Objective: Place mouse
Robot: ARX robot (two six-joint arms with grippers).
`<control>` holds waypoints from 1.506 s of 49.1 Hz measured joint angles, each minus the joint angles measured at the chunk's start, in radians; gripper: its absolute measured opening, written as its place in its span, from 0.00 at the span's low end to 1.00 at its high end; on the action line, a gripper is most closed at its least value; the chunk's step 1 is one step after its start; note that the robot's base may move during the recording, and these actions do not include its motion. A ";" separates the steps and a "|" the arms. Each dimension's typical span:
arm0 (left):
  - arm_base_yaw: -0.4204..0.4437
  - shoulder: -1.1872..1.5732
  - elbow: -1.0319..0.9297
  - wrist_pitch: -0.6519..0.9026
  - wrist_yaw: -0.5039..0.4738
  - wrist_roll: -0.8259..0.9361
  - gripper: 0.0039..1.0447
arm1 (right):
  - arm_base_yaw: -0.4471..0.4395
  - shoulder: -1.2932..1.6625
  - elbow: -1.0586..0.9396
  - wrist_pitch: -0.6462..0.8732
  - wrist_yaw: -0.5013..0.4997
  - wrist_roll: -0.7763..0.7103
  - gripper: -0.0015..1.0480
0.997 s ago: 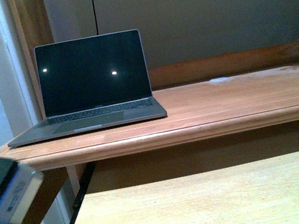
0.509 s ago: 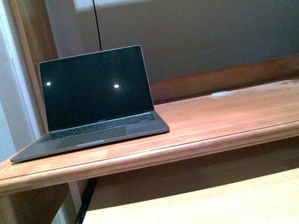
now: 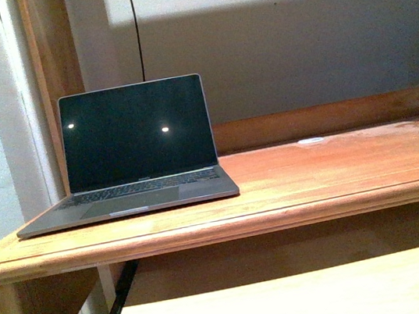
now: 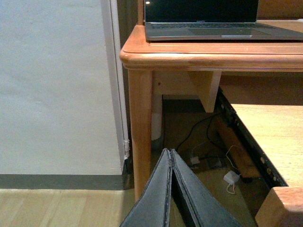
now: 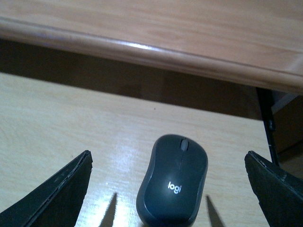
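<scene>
The pale wooden shelf (image 5: 52,109) runs under the desk (image 5: 189,28) edge, and on it we see the mouse (image 5: 173,187) lying between our right gripper's (image 5: 166,153) wide-spread jaws, touching neither. Our left gripper (image 4: 170,158) has its jaws pressed together on nothing, with the desk leg (image 4: 140,132) just beyond their tips and the laptop (image 4: 203,19) above.

You see a glossy wooden bench (image 3: 329,163), a grey wall (image 3: 310,39) behind it, a pale sunlit shelf (image 3: 279,304) beneath it, and a white wall (image 4: 52,85) and plank floor (image 4: 57,208) beside its leg (image 4: 140,127).
</scene>
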 joint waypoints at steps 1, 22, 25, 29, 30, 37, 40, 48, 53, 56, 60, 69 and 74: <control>0.014 -0.022 -0.002 -0.021 0.000 0.000 0.02 | 0.002 0.005 0.000 -0.005 0.002 -0.008 0.93; 0.032 -0.281 -0.006 -0.259 0.010 0.000 0.02 | 0.008 0.211 0.039 -0.020 0.159 -0.101 0.93; 0.032 -0.313 -0.006 -0.289 0.010 0.000 0.02 | 0.005 0.245 0.061 -0.035 0.178 -0.096 0.93; 0.032 -0.354 -0.006 -0.329 0.010 0.000 0.02 | 0.005 0.283 0.085 -0.056 0.195 -0.084 0.93; 0.032 -0.362 -0.006 -0.337 0.011 0.000 0.02 | 0.005 0.290 0.089 -0.061 0.196 -0.082 0.93; 0.032 -0.403 -0.006 -0.378 0.010 0.000 0.02 | 0.005 0.310 0.113 -0.100 0.201 -0.058 0.93; 0.032 -0.421 -0.006 -0.395 0.010 0.000 0.02 | 0.005 0.314 0.119 -0.111 0.200 -0.043 0.93; 0.032 -0.463 -0.006 -0.438 0.010 0.000 0.02 | 0.001 0.331 0.129 -0.116 0.188 -0.010 0.76; 0.032 -0.488 -0.006 -0.462 0.010 0.000 0.02 | -0.002 0.341 0.134 -0.116 0.179 0.008 0.62; 0.032 -0.505 -0.006 -0.479 0.010 0.000 0.02 | -0.006 0.341 0.137 -0.116 0.173 0.018 0.55; 0.032 -0.548 -0.006 -0.518 0.010 0.000 0.02 | -0.011 0.329 0.137 -0.127 0.166 0.028 0.54; 0.032 -0.686 -0.006 -0.667 0.010 0.000 0.02 | 0.003 0.217 0.154 -0.245 0.116 0.092 0.54; 0.032 -0.690 -0.006 -0.668 0.011 0.000 0.02 | 0.056 0.174 0.275 -0.301 0.126 0.139 0.54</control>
